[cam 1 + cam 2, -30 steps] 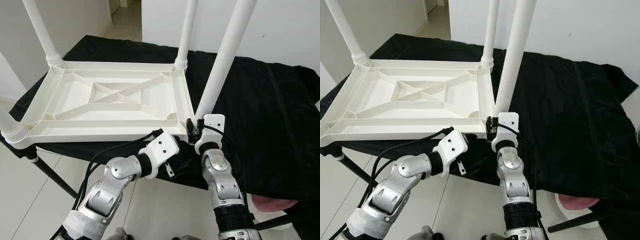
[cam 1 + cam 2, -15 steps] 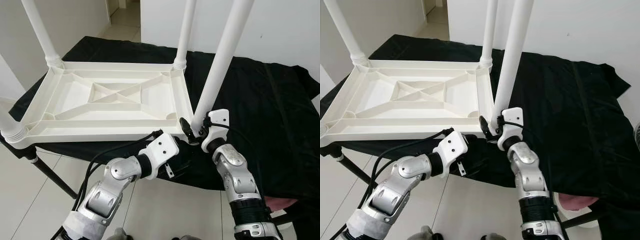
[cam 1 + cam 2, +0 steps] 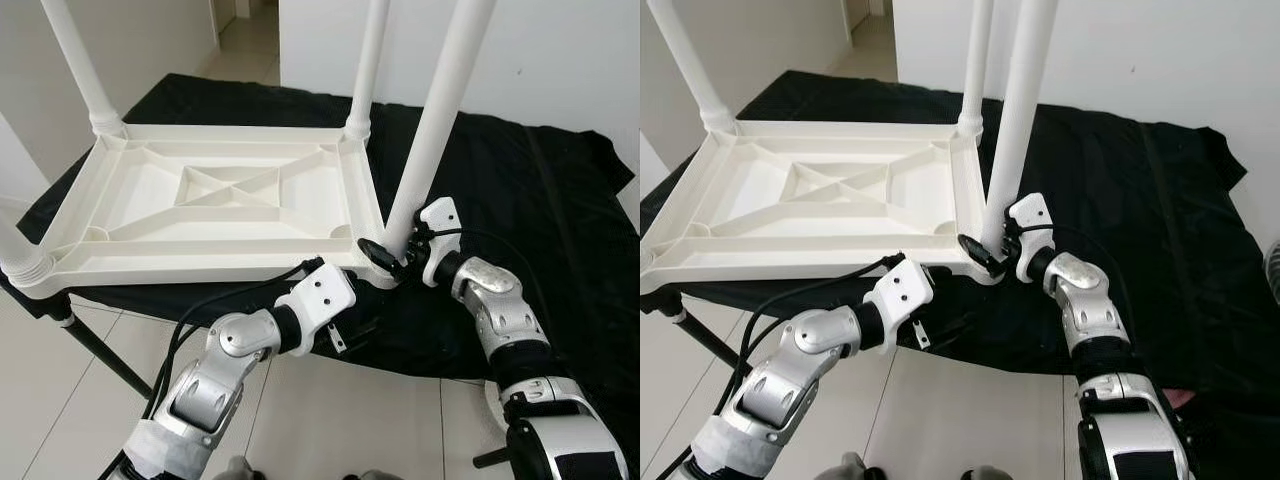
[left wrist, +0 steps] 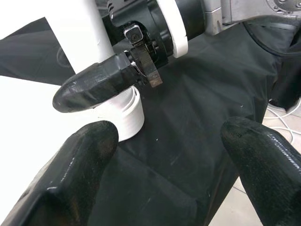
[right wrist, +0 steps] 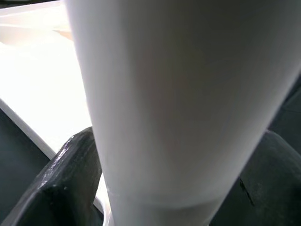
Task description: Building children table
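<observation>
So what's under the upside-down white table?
A black cloth is spread under the white table, hanging over a stand with a dark leg. What the cloth covers cannot be seen. The right gripper holds the near table leg at its base.

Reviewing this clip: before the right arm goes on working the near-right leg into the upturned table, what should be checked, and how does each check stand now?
1. Right tool closed around the base of the near-right leg: ok, a finger sits on each side.
2. Leg in its corner socket: ok; whether fully home, cannot tell.
3. Leg upright: ok, it stands parallel to the far-right leg.
4. Left tool free of the leg: ok, open, below the corner.
5. Tabletop flat on the black cloth: ok.
</observation>
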Controlling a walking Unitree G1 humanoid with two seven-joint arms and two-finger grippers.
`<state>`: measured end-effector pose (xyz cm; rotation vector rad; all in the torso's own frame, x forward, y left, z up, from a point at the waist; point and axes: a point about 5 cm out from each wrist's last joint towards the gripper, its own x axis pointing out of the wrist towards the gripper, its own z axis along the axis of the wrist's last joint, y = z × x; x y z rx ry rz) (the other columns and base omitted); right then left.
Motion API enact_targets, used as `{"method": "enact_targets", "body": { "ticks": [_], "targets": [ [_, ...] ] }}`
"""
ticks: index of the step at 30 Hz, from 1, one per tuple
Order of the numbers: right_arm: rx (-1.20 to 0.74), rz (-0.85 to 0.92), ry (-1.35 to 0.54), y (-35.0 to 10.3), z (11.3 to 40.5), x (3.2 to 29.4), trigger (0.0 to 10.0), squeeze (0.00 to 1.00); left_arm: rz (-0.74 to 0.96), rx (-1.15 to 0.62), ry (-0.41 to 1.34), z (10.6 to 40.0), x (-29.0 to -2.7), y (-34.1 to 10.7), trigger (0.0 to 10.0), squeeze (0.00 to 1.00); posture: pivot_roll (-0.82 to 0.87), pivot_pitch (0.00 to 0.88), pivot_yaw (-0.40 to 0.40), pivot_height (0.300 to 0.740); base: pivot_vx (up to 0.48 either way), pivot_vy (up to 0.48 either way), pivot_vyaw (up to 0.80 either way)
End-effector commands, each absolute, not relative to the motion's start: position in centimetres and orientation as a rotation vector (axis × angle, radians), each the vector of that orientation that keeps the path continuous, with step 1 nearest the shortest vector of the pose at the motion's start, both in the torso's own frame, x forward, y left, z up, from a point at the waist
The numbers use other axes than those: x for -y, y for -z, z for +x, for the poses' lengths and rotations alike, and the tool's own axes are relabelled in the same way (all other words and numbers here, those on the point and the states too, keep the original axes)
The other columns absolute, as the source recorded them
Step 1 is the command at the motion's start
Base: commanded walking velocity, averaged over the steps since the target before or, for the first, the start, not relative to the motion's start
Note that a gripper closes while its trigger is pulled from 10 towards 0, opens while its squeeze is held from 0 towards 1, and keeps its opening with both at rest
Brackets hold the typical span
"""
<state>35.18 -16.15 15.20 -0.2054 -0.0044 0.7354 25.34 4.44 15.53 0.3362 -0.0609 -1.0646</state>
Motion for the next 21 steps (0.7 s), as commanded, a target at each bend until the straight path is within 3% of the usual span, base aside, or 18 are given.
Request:
{"method": "enact_targets", "body": {
  "ticks": [1,14,15,17,18,21],
  "targets": [
    [-0.029,-0.233,-0.793,-14.9,35.4,15.6,0.3,0.0,0.347,0.07,0.998,25.7,-4.7,-15.7,10.0,0.0,-0.04,0.043,-0.002,0.74,0.0,0.0,0.0],
    [-0.046,-0.236,-0.858,-14.2,35.7,15.9,0.0,0.0,0.345,0.071,0.991,25.8,-4.8,-15.8,10.0,0.0,-0.04,0.047,0.001,0.74,0.0,0.0,0.0],
    [-0.04,-0.232,-0.838,-14.2,35.7,16.2,1.2,0.0,0.345,0.072,0.993,25.8,-4.8,-15.8,10.0,0.0,-0.04,0.047,0.001,0.74,0.0,0.0,0.0],
    [-0.036,-0.229,-0.824,-14.1,35.8,16.4,1.2,0.0,0.345,0.072,0.995,25.8,-4.8,-15.8,10.0,0.0,-0.04,0.047,0.001,0.74,0.0,0.0,0.0],
    [-0.021,-0.211,-0.8,-14.2,35.8,16.6,10.0,0.0,0.346,0.073,0.996,25.8,-4.7,-15.8,10.0,0.0,-0.04,0.048,0.001,0.74,0.0,0.0,0.0],
    [-0.002,-0.187,-0.745,-14.4,35.9,16.7,10.0,0.0,0.345,0.073,0.997,25.8,-4.7,-15.8,10.0,0.0,-0.05,0.049,0.0,0.74,0.0,0.0,0.0]
  ]
}}
